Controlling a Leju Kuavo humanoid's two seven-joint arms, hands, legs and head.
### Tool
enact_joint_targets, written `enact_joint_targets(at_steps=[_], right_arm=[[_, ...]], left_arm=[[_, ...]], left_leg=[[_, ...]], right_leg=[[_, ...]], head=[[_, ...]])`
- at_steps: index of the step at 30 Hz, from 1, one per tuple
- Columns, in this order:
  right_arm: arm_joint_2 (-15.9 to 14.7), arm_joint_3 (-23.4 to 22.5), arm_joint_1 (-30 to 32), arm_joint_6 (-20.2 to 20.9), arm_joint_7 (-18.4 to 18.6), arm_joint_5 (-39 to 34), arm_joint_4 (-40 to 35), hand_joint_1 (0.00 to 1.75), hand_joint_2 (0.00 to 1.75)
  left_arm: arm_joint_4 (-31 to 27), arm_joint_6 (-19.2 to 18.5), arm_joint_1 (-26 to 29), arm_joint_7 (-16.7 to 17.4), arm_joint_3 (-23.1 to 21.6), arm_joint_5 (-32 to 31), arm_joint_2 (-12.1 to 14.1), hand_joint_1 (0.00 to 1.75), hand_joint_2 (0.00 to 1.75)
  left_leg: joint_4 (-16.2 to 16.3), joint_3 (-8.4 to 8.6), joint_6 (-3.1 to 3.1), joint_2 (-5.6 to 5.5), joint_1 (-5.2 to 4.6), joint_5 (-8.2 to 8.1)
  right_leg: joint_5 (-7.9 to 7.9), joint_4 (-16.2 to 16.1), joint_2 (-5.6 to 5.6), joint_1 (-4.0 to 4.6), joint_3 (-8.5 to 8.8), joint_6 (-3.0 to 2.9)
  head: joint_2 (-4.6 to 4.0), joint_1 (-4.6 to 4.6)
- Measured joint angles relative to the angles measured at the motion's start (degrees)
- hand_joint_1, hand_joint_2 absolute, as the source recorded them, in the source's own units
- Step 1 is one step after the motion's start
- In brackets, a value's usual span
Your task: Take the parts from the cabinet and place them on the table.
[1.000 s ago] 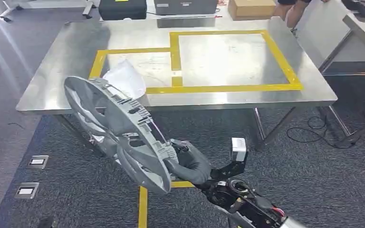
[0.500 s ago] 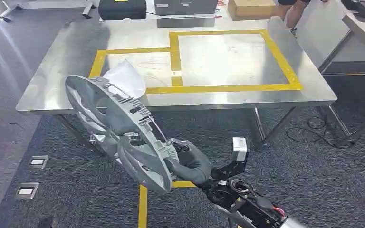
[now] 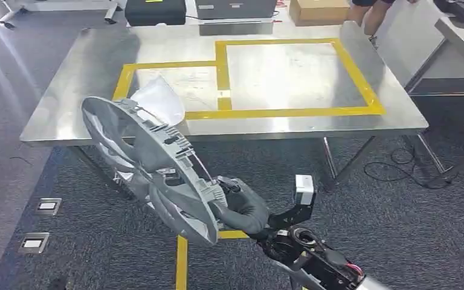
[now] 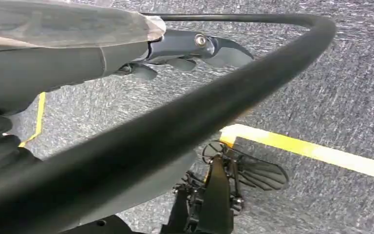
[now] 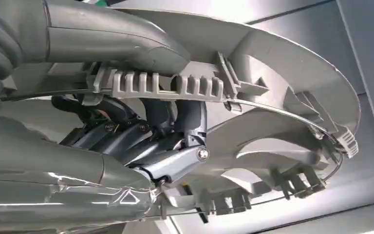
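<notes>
A grey wheel cover (image 3: 148,166) is gripped at its rim by the right hand (image 3: 241,208), whose fingers (image 5: 175,122) are closed through its openings; it is held tilted over the carpet at 7 o'clock of the steel tabletop (image 3: 84,66). A white bag (image 3: 160,99) lies inside the yellow tape outline (image 3: 350,66). The left hand (image 4: 78,53) is seen above the carpet; its fingers' state cannot be told.
</notes>
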Motion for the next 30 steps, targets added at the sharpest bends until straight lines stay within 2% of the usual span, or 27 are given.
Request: enact_joint_targets(at_steps=[30], right_arm=[[-0.02,0.0,0.12,0.07,-0.46,0.09,0.04,1.75,1.75]], left_arm=[[0.0,-0.31,0.0,0.0,0.0,-0.02,0.07,0.0,1.75]], left_leg=[[0.0,0.0,0.0,0.0,0.0,0.0]], right_leg=[[0.0,0.01,0.0,0.0,0.01,0.0]], head=[[0.0,-0.04]])
